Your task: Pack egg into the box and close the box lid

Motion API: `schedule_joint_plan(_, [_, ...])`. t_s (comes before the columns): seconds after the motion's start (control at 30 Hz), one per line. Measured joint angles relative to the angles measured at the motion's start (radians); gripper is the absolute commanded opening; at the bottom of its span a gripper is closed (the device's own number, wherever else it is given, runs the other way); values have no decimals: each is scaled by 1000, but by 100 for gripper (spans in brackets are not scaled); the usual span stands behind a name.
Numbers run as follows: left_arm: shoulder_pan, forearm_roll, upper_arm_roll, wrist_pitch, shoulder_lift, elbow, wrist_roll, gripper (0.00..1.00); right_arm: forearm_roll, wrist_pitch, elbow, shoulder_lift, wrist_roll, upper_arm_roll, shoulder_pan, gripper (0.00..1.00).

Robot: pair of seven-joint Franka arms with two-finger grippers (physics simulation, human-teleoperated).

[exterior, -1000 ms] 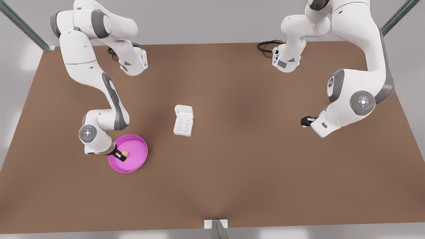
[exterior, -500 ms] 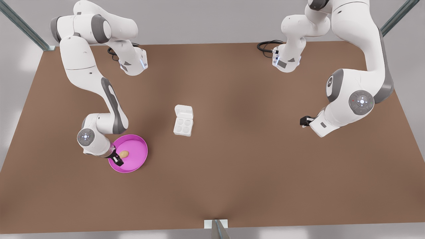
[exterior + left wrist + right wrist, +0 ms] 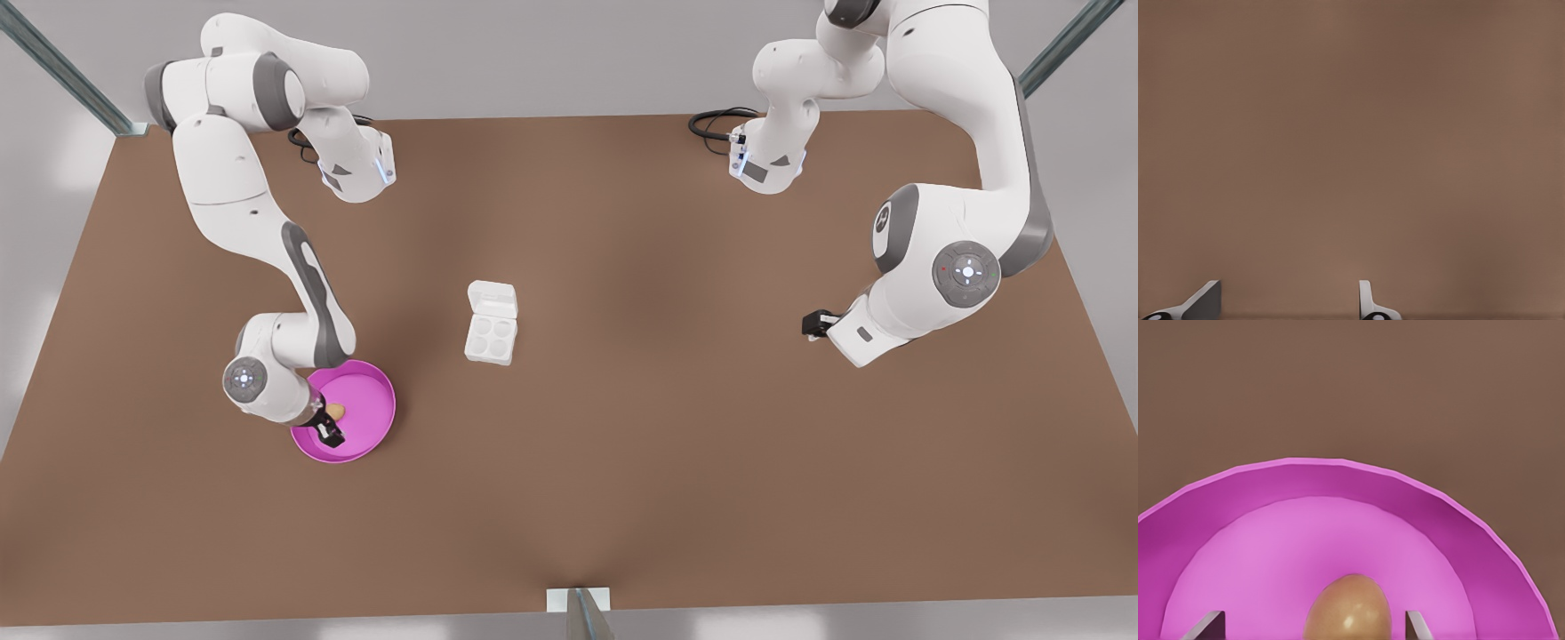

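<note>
I have the right claw (image 3: 330,425) down in the round pink plate (image 3: 373,418), its fingers (image 3: 1211,623) spread on either side of the small tan-brown oval egg (image 3: 1348,608), not yet clenched. The pickup is the step in hand. Next I must squeeze gently, lift, and carry to the open white four-cup carton (image 3: 491,338), its hinged lid (image 3: 492,298) laid back. The left claw (image 3: 813,324) waits, released, over bare brown table (image 3: 1351,133).

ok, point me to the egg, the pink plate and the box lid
egg (image 3: 1348,608): right wrist view, middle of its shell.
pink plate (image 3: 373,391): front view, bare floor near the rim on the front view's right.
box lid (image 3: 492,299): front view, middle of the open flap.
</note>
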Motion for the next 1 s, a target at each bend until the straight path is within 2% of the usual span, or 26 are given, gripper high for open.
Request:
schedule_joint_plan(0.5, [-3, 6, 0, 0, 0, 10, 1, 100, 0, -21, 0, 14, 10, 0, -3, 99])
schedule_joint_plan(0.57, [-5, 7, 0, -1, 2, 14, 2, 100, -1, -22, 0, 15, 10, 0, -3, 96])
schedule_joint_plan(0.77, [-5, 9, 0, -1, 10, 20, 2, 100, -1, -25, 2, 15, 8, 0, -3, 77])
schedule_joint_plan(1.0, [-5, 9, 0, -1, 11, 21, 2, 100, -3, -32, 7, 15, 3, 0, -4, 67])
